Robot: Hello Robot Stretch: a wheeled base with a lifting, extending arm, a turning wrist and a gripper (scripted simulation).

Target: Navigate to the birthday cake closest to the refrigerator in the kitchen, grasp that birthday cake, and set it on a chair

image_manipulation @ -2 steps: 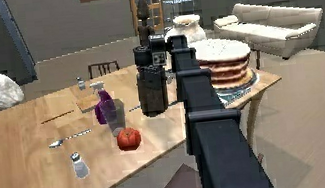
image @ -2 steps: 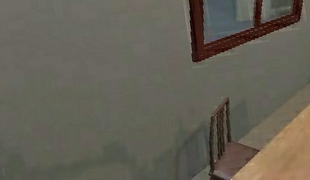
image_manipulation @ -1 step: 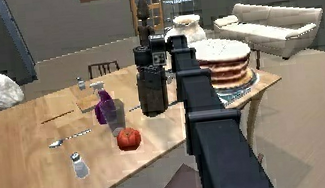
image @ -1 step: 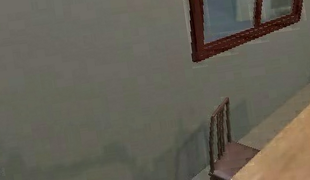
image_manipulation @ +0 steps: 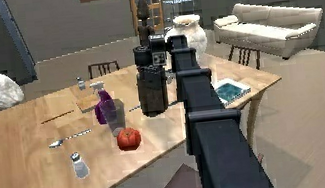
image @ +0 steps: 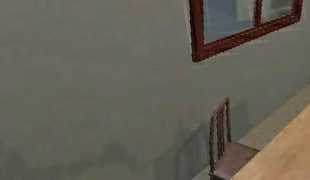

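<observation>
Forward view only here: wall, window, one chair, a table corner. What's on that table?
Observer: A red tomato lies on the wooden table, by its near edge.
Operator: Where's the arm?
Observer: The arm reaches out over the table, with the end effector around its middle. I cannot tell whether it holds anything.
Operator: More chairs?
Observer: Yes. A chair back stands at the table's far side, and a second chair back toward the right.
</observation>
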